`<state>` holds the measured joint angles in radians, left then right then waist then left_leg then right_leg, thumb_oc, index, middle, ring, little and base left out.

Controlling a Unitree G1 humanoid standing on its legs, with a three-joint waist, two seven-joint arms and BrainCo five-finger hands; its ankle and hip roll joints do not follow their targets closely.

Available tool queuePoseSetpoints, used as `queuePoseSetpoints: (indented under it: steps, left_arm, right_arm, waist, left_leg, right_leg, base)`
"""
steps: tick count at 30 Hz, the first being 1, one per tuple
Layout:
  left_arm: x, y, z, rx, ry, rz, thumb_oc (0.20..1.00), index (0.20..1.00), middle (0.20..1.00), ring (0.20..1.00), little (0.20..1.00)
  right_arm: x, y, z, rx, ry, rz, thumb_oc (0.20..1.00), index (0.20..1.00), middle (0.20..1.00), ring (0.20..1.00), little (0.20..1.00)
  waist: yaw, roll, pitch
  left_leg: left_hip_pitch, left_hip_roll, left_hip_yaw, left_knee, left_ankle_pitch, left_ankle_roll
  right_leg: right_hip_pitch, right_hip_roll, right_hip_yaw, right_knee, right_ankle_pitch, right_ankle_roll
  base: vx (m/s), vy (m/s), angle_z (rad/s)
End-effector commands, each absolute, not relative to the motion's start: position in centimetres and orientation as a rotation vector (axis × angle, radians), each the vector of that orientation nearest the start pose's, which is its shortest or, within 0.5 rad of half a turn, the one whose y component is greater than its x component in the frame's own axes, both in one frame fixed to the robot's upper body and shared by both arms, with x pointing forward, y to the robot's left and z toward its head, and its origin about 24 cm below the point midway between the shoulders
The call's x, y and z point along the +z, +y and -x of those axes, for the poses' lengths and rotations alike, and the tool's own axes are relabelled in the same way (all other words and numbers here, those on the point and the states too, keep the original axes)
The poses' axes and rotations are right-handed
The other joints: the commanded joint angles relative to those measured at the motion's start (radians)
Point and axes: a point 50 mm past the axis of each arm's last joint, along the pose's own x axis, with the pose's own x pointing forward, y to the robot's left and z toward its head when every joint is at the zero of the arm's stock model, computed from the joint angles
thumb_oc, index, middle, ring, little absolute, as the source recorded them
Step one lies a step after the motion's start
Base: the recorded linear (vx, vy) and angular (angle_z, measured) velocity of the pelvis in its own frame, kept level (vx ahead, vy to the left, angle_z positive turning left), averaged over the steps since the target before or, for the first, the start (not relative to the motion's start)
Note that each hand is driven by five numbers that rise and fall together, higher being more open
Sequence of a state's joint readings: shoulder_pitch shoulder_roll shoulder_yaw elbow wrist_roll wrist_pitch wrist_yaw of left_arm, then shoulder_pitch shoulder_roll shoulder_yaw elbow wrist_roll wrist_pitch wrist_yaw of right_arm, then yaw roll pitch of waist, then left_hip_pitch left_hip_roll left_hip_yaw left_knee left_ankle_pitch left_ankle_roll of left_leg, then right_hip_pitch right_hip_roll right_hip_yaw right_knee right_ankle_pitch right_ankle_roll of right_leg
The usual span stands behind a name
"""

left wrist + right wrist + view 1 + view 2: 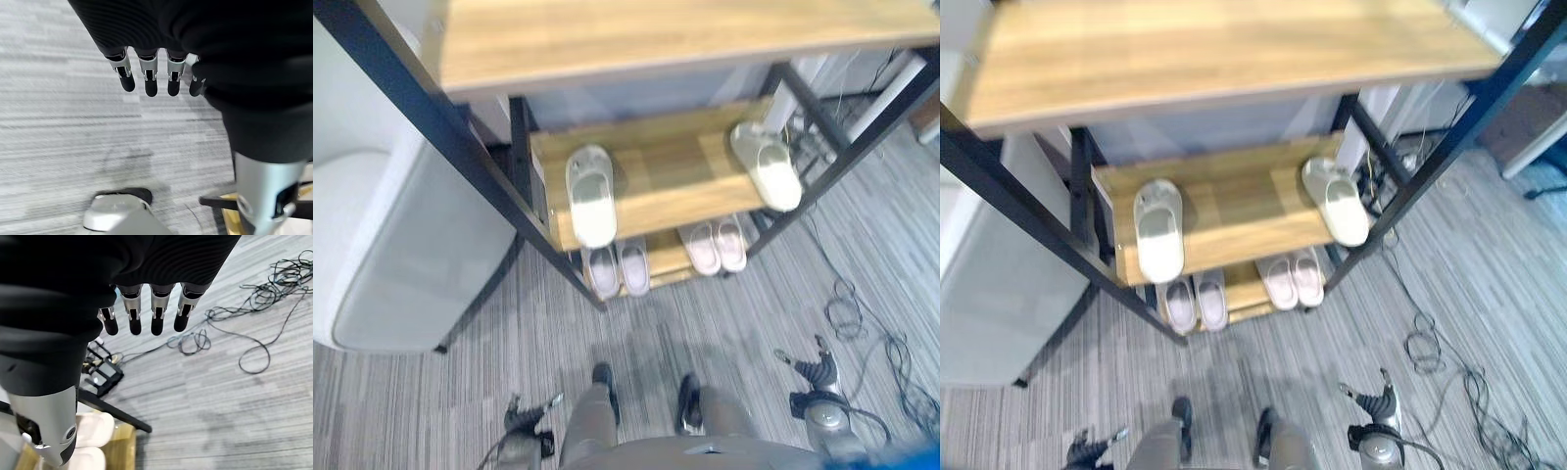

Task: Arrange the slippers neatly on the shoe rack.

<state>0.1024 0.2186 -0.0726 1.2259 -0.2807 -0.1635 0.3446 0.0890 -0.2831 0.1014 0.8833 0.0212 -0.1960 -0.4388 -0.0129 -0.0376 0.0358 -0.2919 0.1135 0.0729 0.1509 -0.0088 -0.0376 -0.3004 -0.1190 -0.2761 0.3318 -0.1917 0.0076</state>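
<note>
The shoe rack has a black frame and wooden shelves. On its middle shelf lie two cream slippers far apart: one at the left, one at the right end, turned slightly. The bottom shelf holds two pale pink pairs, one pair at the left and one at the right. My left hand hangs low by my side, open and empty, its fingers straight over the carpet. My right hand hangs likewise, open, with its fingers relaxed.
A grey-white upholstered seat stands close to the rack's left side. Loose black cables sprawl on the striped carpet at the right. The rack's top shelf overhangs the middle one. A white table leg stands at the far right.
</note>
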Motion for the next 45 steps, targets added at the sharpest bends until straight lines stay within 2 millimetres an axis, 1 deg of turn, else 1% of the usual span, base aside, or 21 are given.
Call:
queuePoseSetpoints:
  steps: [1, 2, 3, 4, 5, 6, 7, 10, 12, 15, 16, 18, 19, 20, 22, 24, 28, 31, 35, 36, 45]
  left_arm:
    - [-15.3, 25.0, -8.5, 0.508, 1.050, -0.231, 1.000, 1.000, 1.000, 1.000, 1.000]
    - [-15.3, 24.6, -8.9, 0.479, 1.038, -0.236, 1.000, 1.000, 1.000, 1.000, 1.000]
    - [-15.4, 24.1, -8.8, 0.446, 1.045, -0.250, 1.000, 1.000, 1.000, 1.000, 1.000]
    - [-15.7, 23.5, -8.3, 0.392, 1.065, -0.278, 1.000, 1.000, 1.000, 1.000, 1.000]
    - [-16.0, 23.1, -7.8, 0.344, 1.090, -0.295, 1.000, 1.000, 1.000, 1.000, 1.000]
    - [-16.1, 22.6, -7.6, 0.321, 1.100, -0.300, 1.000, 1.000, 1.000, 1.000, 1.000]
    - [-16.0, 22.1, -8.3, 0.268, 1.077, -0.328, 1.000, 1.000, 1.000, 1.000, 1.000]
    - [-16.2, 22.0, -7.9, 0.240, 1.091, -0.356, 1.000, 1.000, 1.000, 1.000, 1.000]
    - [-16.1, 22.8, -7.2, 0.240, 1.098, -0.364, 1.000, 1.000, 1.000, 1.000, 1.000]
    - [-16.2, 22.5, -6.9, 0.224, 1.104, -0.396, 1.000, 1.000, 1.000, 1.000, 1.000]
    - [-16.1, 22.8, -7.2, 0.239, 1.094, -0.414, 1.000, 1.000, 1.000, 1.000, 1.000]
    - [-15.6, 23.2, -8.7, 0.256, 1.041, -0.423, 1.000, 1.000, 1.000, 1.000, 1.000]
    - [-15.0, 23.3, -10.1, 0.248, 0.972, -0.432, 1.000, 1.000, 1.000, 1.000, 1.000]
    - [-14.4, 22.9, -11.8, 0.199, 0.892, -0.441, 1.000, 1.000, 1.000, 1.000, 1.000]
    - [-12.9, 21.9, -13.6, 0.098, 0.749, -0.426, 1.000, 1.000, 1.000, 1.000, 1.000]
    - [-12.0, 21.8, -14.2, 0.053, 0.688, -0.431, 1.000, 1.000, 1.000, 1.000, 1.000]
    - [-13.3, 21.7, -12.9, 0.059, 0.788, -0.429, 1.000, 1.000, 1.000, 1.000, 1.000]
    - [-15.3, 21.8, -10.0, 0.084, 0.977, -0.450, 1.000, 1.000, 1.000, 1.000, 1.000]
    - [-15.9, 22.0, -8.8, 0.093, 1.045, -0.463, 1.000, 1.000, 1.000, 1.000, 1.000]
    - [-16.1, 18.7, -11.8, 0.040, 1.042, -0.468, 1.000, 1.000, 1.000, 1.000, 1.000]
    - [-16.0, 19.0, -11.8, 0.042, 1.035, -0.478, 1.000, 1.000, 1.000, 1.000, 1.000]
  right_arm:
    - [-9.3, -26.7, -16.7, -0.355, 0.585, 0.570, 1.000, 1.000, 1.000, 1.000, 1.000]
    - [-9.3, -27.1, -16.7, -0.344, 0.593, 0.607, 1.000, 1.000, 1.000, 1.000, 1.000]
    - [-9.4, -27.2, -16.6, -0.332, 0.604, 0.626, 1.000, 1.000, 1.000, 1.000, 1.000]
    - [-9.5, -27.7, -16.3, -0.330, 0.619, 0.638, 1.000, 1.000, 1.000, 1.000, 1.000]
    - [-9.8, -28.1, -15.9, -0.338, 0.651, 0.642, 1.000, 1.000, 1.000, 1.000, 1.000]
    - [-9.9, -28.1, -15.8, -0.331, 0.663, 0.644, 1.000, 1.000, 1.000, 1.000, 1.000]
    - [-9.7, -28.2, -16.0, -0.333, 0.656, 0.640, 1.000, 1.000, 1.000, 1.000, 1.000]
    - [-9.8, -27.9, -15.6, -0.332, 0.657, 0.625, 1.000, 1.000, 1.000, 1.000, 1.000]
    - [-10.6, -28.2, -14.8, -0.365, 0.714, 0.593, 1.000, 1.000, 1.000, 1.000, 1.000]
    - [-11.3, -27.4, -14.5, -0.351, 0.753, 0.584, 1.000, 1.000, 1.000, 1.000, 1.000]
    - [-11.4, -26.9, -14.9, -0.346, 0.749, 0.570, 1.000, 1.000, 1.000, 1.000, 1.000]
    - [-11.4, -26.4, -15.3, -0.337, 0.736, 0.562, 1.000, 1.000, 1.000, 1.000, 1.000]
    - [-11.3, -26.2, -15.4, -0.331, 0.730, 0.565, 1.000, 1.000, 1.000, 1.000, 1.000]
    - [-11.3, -26.4, -15.4, -0.322, 0.732, 0.575, 1.000, 1.000, 1.000, 1.000, 1.000]
    - [-10.7, -27.0, -15.8, -0.294, 0.708, 0.607, 1.000, 1.000, 1.000, 1.000, 1.000]
    - [-10.4, -27.2, -15.9, -0.284, 0.691, 0.612, 1.000, 1.000, 1.000, 1.000, 1.000]
    - [-11.5, -27.0, -14.9, -0.288, 0.772, 0.586, 1.000, 1.000, 1.000, 1.000, 1.000]
    - [-12.9, -26.0, -13.6, -0.300, 0.862, 0.527, 1.000, 1.000, 1.000, 1.000, 1.000]
    - [-13.3, -25.7, -13.1, -0.310, 0.890, 0.505, 1.000, 1.000, 1.000, 1.000, 1.000]
    - [-16.3, -23.6, -6.5, -0.507, 1.211, 0.268, 1.000, 1.000, 1.000, 1.000, 1.000]
    - [-15.8, -24.8, -7.3, -0.518, 1.173, 0.338, 1.000, 1.000, 1.000, 1.000, 1.000]
  waist:
    - [0.029, 0.007, 0.106]
    - [0.034, 0.002, 0.106]
    - [0.033, -0.006, 0.099]
    - [0.026, -0.014, 0.085]
    - [0.017, -0.004, 0.067]
    - [0.014, 0.004, 0.054]
    - [0.008, 0.019, 0.027]
    - [0.001, 0.033, 0.019]
    - [0.012, 0.045, 0.019]
    - [0.029, 0.042, 0.036]
    - [0.030, 0.039, 0.043]
    - [0.023, 0.037, 0.051]
    - [0.012, 0.030, 0.048]
    - [0.009, 0.017, 0.040]
    - [0.007, 0.017, 0.009]
    - [0.005, 0.019, -0.001]
    - [0.007, 0.022, -0.011]
    - [0.005, 0.021, -0.019]
    - [0.003, 0.021, -0.023]
    - [-0.075, 0.090, -0.011]
    - [-0.065, 0.077, -0.015]
  left_leg:
    - [-0.008, 0.065, -0.037, -0.056, 0.194, -0.083]
    - [0.005, 0.055, -0.045, -0.062, 0.198, -0.086]
    - [0.021, 0.030, -0.049, -0.044, 0.165, -0.074]
    - [0.077, -0.029, -0.037, -0.006, 0.098, -0.059]
    - [0.170, -0.069, -0.010, -0.030, 0.023, -0.042]
    - [0.204, -0.087, -0.013, -0.072, -0.023, -0.024]
    - [0.238, -0.120, -0.030, -0.141, -0.037, -0.003]
    - [0.272, -0.130, -0.023, -0.192, -0.031, 0.012]
    - [0.295, -0.138, -0.021, -0.208, -0.033, 0.025]
    - [0.321, -0.138, -0.004, -0.210, -0.046, 0.040]
    - [0.317, -0.126, -0.007, -0.201, -0.049, 0.040]
    - [0.310, -0.117, -0.020, -0.186, -0.053, 0.042]
    - [0.309, -0.118, -0.028, -0.176, -0.061, 0.041]
    - [0.306, -0.121, -0.030, -0.162, -0.064, 0.038]
    - [0.318, -0.109, -0.028, -0.173, -0.061, 0.029]
    - [0.326, -0.102, -0.028, -0.189, -0.055, 0.024]
    - [0.341, -0.090, -0.041, -0.212, -0.042, 0.016]
    - [0.358, -0.089, -0.043, -0.221, -0.043, 0.014]
    - [0.371, -0.090, -0.040, -0.226, -0.047, 0.013]
    - [0.258, 0.010, 0.027, -0.238, 0.024, -0.068]
    - [0.276, 0.010, 0.012, -0.238, 0.013, -0.067]
  right_leg:
    - [0.095, -0.019, -0.009, -0.127, 0.087, 0.072]
    - [0.122, -0.018, -0.016, -0.168, 0.108, 0.075]
    - [0.141, -0.018, -0.022, -0.207, 0.133, 0.081]
    - [0.167, -0.020, -0.008, -0.255, 0.170, 0.092]
    - [0.189, -0.008, 0.021, -0.288, 0.190, 0.101]
    - [0.200, -0.004, 0.022, -0.302, 0.189, 0.107]
    - [0.223, -0.009, 0.037, -0.318, 0.205, 0.117]
    - [0.228, -0.021, 0.043, -0.298, 0.208, 0.124]
    - [0.224, -0.033, 0.032, -0.260, 0.194, 0.128]
    - [0.212, -0.072, -0.001, -0.176, 0.187, 0.141]
    - [0.204, -0.103, 0.011, -0.154, 0.208, 0.151]
    - [0.177, -0.119, 0.082, -0.145, 0.235, 0.160]
    - [0.182, -0.109, 0.146, -0.169, 0.227, 0.156]
    - [0.204, -0.087, 0.163, -0.214, 0.210, 0.152]
    - [0.247, -0.067, 0.158, -0.297, 0.215, 0.156]
    - [0.265, -0.060, 0.155, -0.326, 0.222, 0.156]
    - [0.294, -0.040, 0.146, -0.361, 0.219, 0.145]
    - [0.314, -0.034, 0.143, -0.366, 0.209, 0.138]
    - [0.324, -0.033, 0.141, -0.365, 0.202, 0.137]
    - [0.290, -0.068, 0.104, -0.391, 0.211, 0.168]
    - [0.323, -0.060, 0.109, -0.407, 0.199, 0.164]
  base:
    - [-0.07, -0.136, 0.03]
    - [-0.09, -0.115, -0.04]
    - [-0.09, -0.104, -0.05]
    - [-0.04, -0.020, -0.12]
    - [0.01, 0.050, -0.27]
    - [0.02, 0.141, -0.45]
    - [0.02, 0.124, -0.39]
    - [-0.06, 0.124, -0.18]
    - [-0.09, 0.118, -0.18]
    - [-0.09, 0.005, 0.06]
    - [-0.13, -0.119, -0.07]
    - [-0.09, -0.142, -0.02]
    - [-0.03, -0.180, 0.10]
    - [0.04, -0.208, 0.28]
    - [0.10, -0.176, 0.36]
    - [0.06, -0.109, -0.19]
    - [0.03, -0.080, 0.00]
    - [0.05, -0.023, 0.04]
    - [0.03, 0.008, 0.03]
    - [0.03, 0.020, 0.17]
    - [0.04, -0.002, 0.02]
